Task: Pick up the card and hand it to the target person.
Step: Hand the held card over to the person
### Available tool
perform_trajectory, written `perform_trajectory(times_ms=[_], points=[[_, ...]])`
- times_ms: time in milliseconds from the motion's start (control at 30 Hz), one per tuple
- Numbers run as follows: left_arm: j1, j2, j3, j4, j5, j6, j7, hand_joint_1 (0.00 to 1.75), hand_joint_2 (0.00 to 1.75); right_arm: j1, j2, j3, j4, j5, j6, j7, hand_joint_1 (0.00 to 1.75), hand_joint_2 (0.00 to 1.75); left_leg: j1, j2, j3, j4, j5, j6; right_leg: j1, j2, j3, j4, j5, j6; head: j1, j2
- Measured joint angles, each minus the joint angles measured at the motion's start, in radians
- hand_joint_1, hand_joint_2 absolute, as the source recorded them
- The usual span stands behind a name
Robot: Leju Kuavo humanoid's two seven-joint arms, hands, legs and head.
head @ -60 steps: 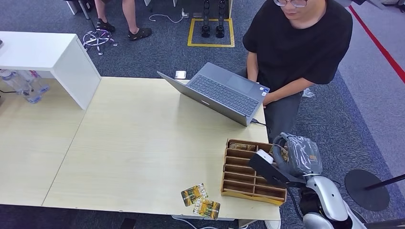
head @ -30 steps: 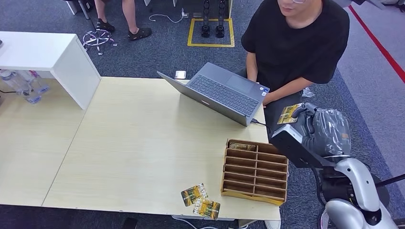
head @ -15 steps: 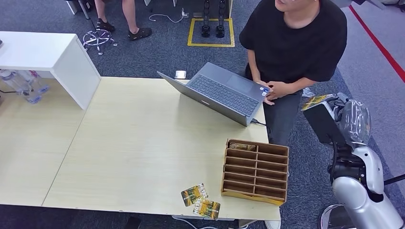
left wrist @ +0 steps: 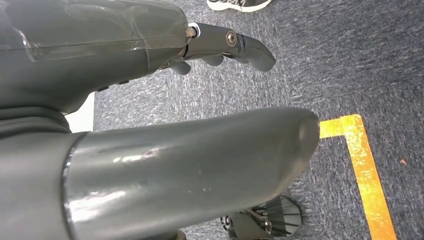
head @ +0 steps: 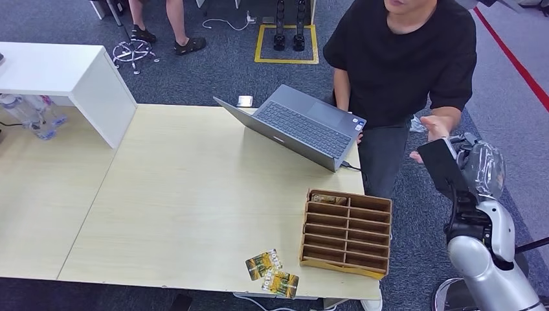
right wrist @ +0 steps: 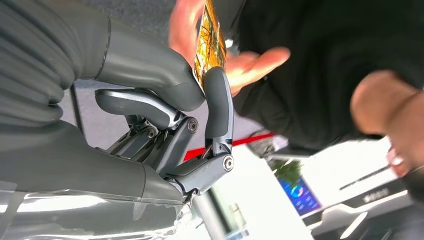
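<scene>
The card [right wrist: 209,42] is being pinched by the right hand [right wrist: 165,110] fingers [right wrist: 218,100]; the person's open palm [head: 432,133] is now being offered just beyond them, so handover is judged imminent.

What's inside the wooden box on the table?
The wooden box has rows of slots. One back slot holds a card lying flat. The other slots look empty, though their dividers hide some of the bottoms.

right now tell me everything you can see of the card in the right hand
The card is thin and flat, printed in yellow and dark tones, and shows nearly edge-on in the right wrist view. The right hand pinches its lower part between thumb and a finger. Its upper part lies against or just before the person's open palm; contact cannot be told.
</scene>
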Motion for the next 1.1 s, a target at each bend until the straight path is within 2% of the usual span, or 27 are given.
perform_trajectory(times_ms=[233, 533, 567, 667, 700, 1100], points=[[0.000, 0.000, -0.009, 0.000, -0.003, -0.007, 0.003, 0.00, 0.00, 0.022, 0.017, -0.024, 0.093, 0.062, -0.091, -0.007, 1.57, 1.75, 0.000, 0.000, 0.000, 0.000, 0.000, 0.000, 0.000, 0.000, 0.000, 0.000, 0.000, 0.000, 0.000, 0.000], [0.000, 0.000, -0.012, 0.000, -0.005, -0.009, 0.008, 0.00, 0.00, 0.050, 0.027, -0.032, 0.169, 0.120, -0.100, 0.004, 1.50, 1.75, 0.000, 0.000, 0.000, 0.000, 0.000, 0.000, 0.000, 0.000, -0.001, 0.000, 0.000, 0.000, 0.000, 0.000], [0.000, 0.000, -0.012, 0.000, -0.005, -0.009, 0.009, 0.00, 0.00, 0.053, 0.027, -0.033, 0.171, 0.131, -0.097, 0.009, 1.39, 1.75, 0.000, 0.000, 0.000, 0.000, 0.000, 0.000, 0.000, 0.000, -0.001, 0.000, 0.000, 0.000, 0.000, 0.000], [0.000, 0.000, -0.014, 0.000, -0.006, -0.009, 0.012, 0.00, 0.00, 0.060, 0.027, -0.041, 0.178, 0.147, -0.087, 0.017, 0.30, 1.75, 0.000, 0.000, 0.000, 0.000, 0.000, 0.000, 0.000, 0.000, -0.001, 0.000, 0.000, 0.000, 0.000, 0.000], [0.000, 0.000, -0.014, 0.000, -0.006, -0.009, 0.012, 0.00, 0.00, 0.063, 0.027, -0.043, 0.180, 0.150, -0.084, 0.018, 0.03, 1.75, 0.000, 0.000, 0.000, 0.000, 0.000, 0.000, 0.000, 0.000, -0.001, 0.000, 0.000, 0.000, 0.000, 0.000], [0.000, 0.000, -0.017, 0.000, -0.006, -0.010, 0.010, 0.00, 0.00, 0.078, 0.027, -0.047, 0.201, 0.173, -0.036, 0.029, 0.00, 1.75, 0.000, 0.000, 0.000, 0.000, 0.000, 0.000, 0.000, 0.001, -0.001, 0.000, 0.000, 0.000, 0.000, 0.000]])
